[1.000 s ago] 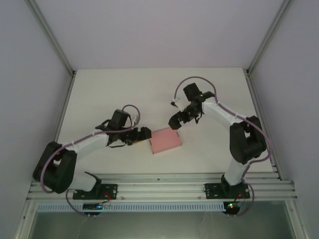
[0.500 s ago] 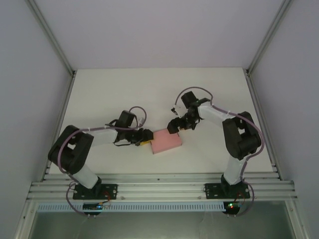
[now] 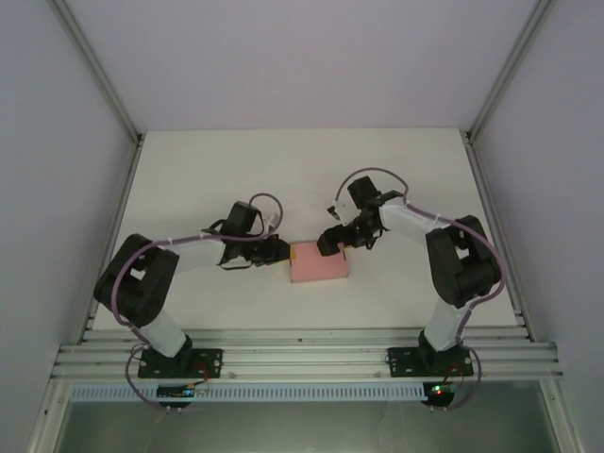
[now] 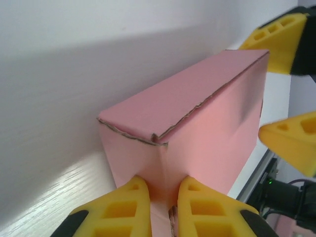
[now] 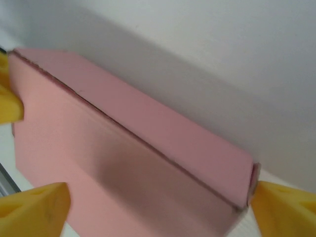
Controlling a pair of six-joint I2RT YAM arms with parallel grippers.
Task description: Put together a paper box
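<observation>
Left gripper is clamped on the left end of the paper box, lying on the table between the arms; right gripper straddles its far edge, fingers spread wide. Box looks formed and closed, likely only seams left to press.

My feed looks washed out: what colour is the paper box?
The paper box is plain salmon pink, with no print; the left wrist view shows it best.
</observation>
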